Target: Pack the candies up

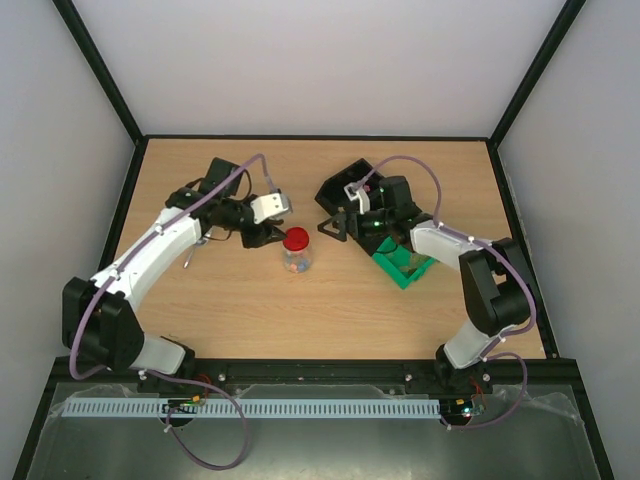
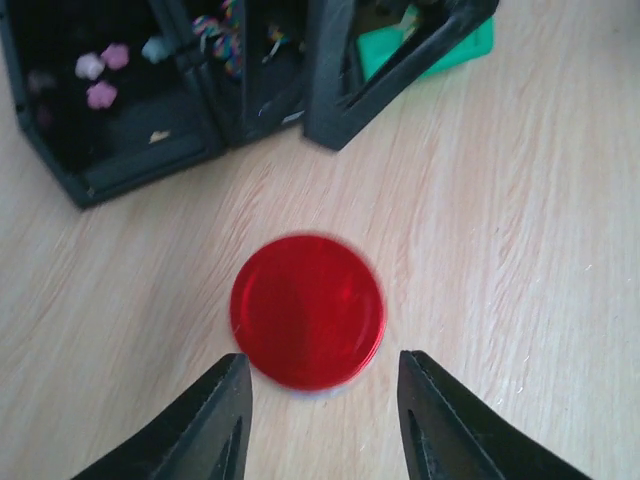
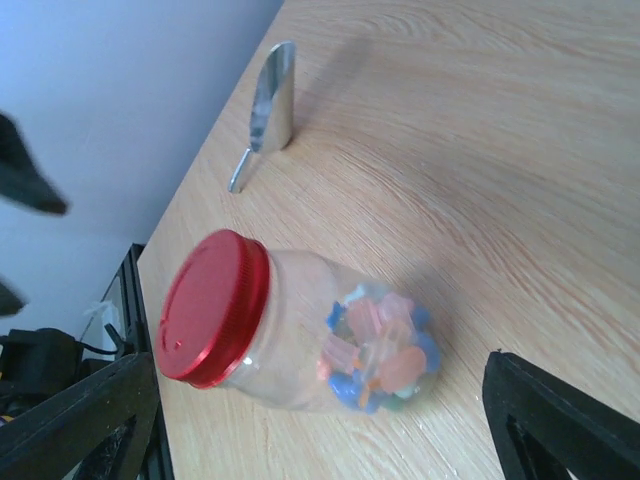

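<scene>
Spread open at the bottom of the frame, the left claw (image 2: 322, 358) hangs by the red lid (image 2: 307, 310). The right claw (image 3: 318, 365) gapes wide too, facing the capped jar (image 3: 290, 320) without touching it. Pastel candies (image 3: 380, 355) fill the jar's bottom; more lie in the black tray (image 2: 140, 155), upper left.

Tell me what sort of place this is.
Probably a lab robot test cell: a wooden tabletop boxed in by plain white walls, left arm and right arm bolted at its near edge, a candy jar as prop.
</scene>
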`<action>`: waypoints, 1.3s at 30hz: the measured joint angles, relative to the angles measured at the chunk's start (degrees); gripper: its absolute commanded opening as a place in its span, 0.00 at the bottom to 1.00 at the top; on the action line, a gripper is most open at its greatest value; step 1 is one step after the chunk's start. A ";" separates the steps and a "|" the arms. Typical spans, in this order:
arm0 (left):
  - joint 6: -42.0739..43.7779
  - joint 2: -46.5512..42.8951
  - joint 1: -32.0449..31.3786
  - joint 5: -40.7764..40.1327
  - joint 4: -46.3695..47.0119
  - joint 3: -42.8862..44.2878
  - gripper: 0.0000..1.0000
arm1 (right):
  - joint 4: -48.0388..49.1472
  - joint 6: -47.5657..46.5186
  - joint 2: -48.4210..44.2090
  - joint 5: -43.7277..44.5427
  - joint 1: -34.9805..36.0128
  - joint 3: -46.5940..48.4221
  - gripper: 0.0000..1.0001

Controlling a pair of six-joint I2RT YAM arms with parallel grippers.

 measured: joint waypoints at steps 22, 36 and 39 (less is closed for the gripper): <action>2.40 8.28 -8.48 -3.58 4.44 2.84 0.16 | 0.74 1.81 -1.53 -0.57 -3.02 -3.78 0.88; 3.74 8.37 -7.93 -4.81 9.11 -1.60 0.36 | 0.76 0.59 -1.53 -0.52 -3.02 -4.22 0.93; 2.10 8.52 -6.56 -3.91 7.19 -0.63 0.52 | 1.31 -0.68 -1.70 -0.31 -3.02 -5.31 0.95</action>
